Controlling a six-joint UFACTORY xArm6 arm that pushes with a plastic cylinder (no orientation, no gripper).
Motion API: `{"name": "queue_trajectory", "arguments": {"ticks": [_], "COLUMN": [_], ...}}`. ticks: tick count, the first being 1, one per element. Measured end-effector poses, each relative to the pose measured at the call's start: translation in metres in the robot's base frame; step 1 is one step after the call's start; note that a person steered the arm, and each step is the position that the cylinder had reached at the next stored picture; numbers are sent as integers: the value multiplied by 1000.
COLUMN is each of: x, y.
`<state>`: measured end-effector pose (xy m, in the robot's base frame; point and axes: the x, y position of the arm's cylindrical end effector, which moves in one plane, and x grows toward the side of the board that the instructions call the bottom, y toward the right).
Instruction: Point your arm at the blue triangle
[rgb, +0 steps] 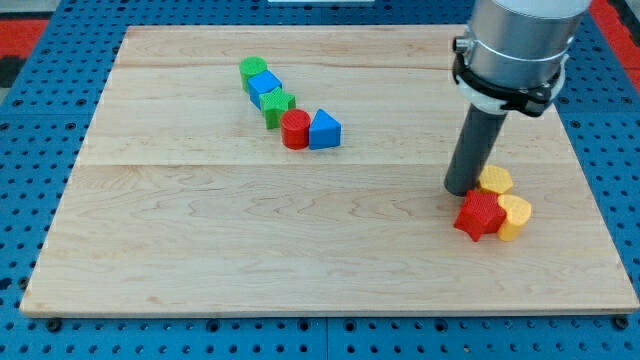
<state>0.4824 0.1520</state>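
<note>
The blue triangle lies above the board's middle, touching a red cylinder on its left. My tip rests on the board at the view's right, well to the right of and below the blue triangle. It stands just left of a yellow block and just above a red star.
A chain runs up-left from the red cylinder: a green star, a blue block, a green cylinder. A yellow heart touches the red star's right. The wooden board lies on a blue pegboard.
</note>
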Motion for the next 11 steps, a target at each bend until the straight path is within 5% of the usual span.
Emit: {"name": "queue_trajectory", "arguments": {"ticks": [2,4,6,11], "x": [-39,-129,-182,-109], "y": [0,-6,-67,-166]}}
